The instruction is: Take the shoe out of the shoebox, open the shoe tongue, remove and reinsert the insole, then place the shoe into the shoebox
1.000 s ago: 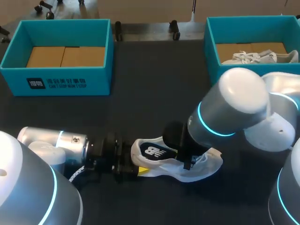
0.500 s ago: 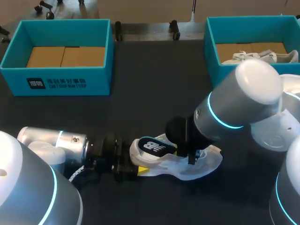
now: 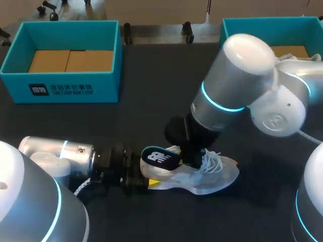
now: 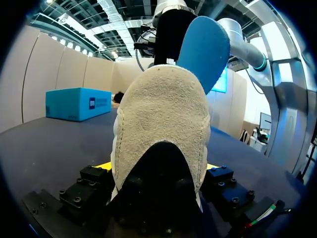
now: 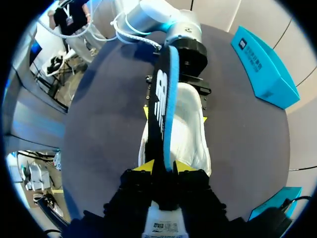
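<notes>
A white shoe (image 3: 202, 174) sits on its sole on the black table, toe to the right. My left gripper (image 3: 144, 177) holds its heel from the left; in the left wrist view the suede heel (image 4: 161, 129) fills the space between the fingers of that gripper (image 4: 159, 168). A dark blue insole (image 3: 160, 157) sticks up out of the shoe's heel opening. My right gripper (image 5: 163, 168) has the insole (image 5: 163, 109) standing on edge between its yellow tips, shut on it above the shoe (image 5: 190, 129). In the head view the right arm's wrist hides that gripper.
A teal shoebox (image 3: 60, 88) with a cardboard floor stands at the back left. A second teal box (image 3: 228, 48) stands at the back right, mostly hidden behind my right arm. Bare black table lies between the boxes and in front of the shoe.
My right arm has swung left and its wrist has turned over the shoe. The insole's raised end shifted left toward the heel, and the laces now show. The left arm stayed still.
</notes>
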`<move>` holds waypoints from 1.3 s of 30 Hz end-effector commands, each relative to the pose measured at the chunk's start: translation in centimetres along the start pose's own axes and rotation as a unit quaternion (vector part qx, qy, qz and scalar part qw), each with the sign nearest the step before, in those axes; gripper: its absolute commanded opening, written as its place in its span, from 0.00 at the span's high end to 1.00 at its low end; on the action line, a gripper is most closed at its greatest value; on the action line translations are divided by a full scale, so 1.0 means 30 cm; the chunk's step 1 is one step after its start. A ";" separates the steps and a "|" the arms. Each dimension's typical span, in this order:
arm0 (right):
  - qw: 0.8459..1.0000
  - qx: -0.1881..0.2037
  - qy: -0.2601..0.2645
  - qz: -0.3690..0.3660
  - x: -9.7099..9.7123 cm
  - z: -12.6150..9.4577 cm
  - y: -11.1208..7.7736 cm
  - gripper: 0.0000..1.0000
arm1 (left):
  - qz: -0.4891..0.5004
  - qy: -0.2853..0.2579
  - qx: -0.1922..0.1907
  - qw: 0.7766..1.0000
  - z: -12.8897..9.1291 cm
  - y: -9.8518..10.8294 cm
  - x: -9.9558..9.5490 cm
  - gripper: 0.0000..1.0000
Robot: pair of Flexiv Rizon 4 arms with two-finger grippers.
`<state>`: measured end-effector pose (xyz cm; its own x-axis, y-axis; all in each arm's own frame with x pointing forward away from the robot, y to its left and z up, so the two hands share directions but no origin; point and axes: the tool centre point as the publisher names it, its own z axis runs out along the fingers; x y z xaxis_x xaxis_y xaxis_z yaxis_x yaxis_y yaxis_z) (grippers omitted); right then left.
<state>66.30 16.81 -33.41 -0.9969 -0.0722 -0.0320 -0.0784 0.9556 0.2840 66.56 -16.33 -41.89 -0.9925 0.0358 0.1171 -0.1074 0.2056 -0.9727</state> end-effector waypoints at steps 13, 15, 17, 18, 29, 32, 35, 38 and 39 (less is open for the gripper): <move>0.999 0.037 -0.022 0.029 0.022 -0.077 0.013 0.44 | 0.000 0.000 0.000 1.000 0.002 0.000 0.000 1.00; 0.998 0.038 -0.025 0.031 0.016 -0.098 0.012 0.44 | 0.000 0.000 0.000 1.000 0.002 0.000 0.000 1.00; 0.999 0.035 -0.027 0.032 0.004 -0.117 0.009 0.38 | 0.000 0.000 0.000 1.000 0.002 0.000 0.000 1.00; 0.999 0.032 -0.025 0.033 -0.004 -0.124 0.008 0.33 | 0.000 0.000 0.000 1.000 0.002 0.000 0.000 1.00; 0.998 -0.007 0.055 0.002 -0.103 -0.098 0.062 0.55 | 0.000 0.000 0.000 1.000 0.002 0.000 0.000 1.00; 0.997 -0.004 0.071 -0.004 -0.111 -0.088 0.084 0.54 | 0.000 0.000 0.000 1.000 0.002 0.000 0.000 1.00; 0.997 -0.005 0.080 -0.008 -0.110 -0.074 0.097 0.54 | 0.000 0.000 0.000 1.000 0.002 0.000 0.000 1.00; 0.996 -0.007 0.085 -0.009 -0.104 -0.064 0.103 0.55 | 0.000 0.000 0.000 1.000 0.002 0.000 0.000 1.00; 0.996 -0.007 0.087 -0.008 -0.102 -0.061 0.105 0.56 | 0.000 0.000 0.000 1.000 0.002 0.000 0.000 1.00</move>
<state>68.78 18.50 -30.07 -0.9850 -0.1338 0.1094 -0.0942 0.9463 0.3092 66.57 -16.34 -41.88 -0.9925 0.0358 0.1172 -0.1075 0.2054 -0.9728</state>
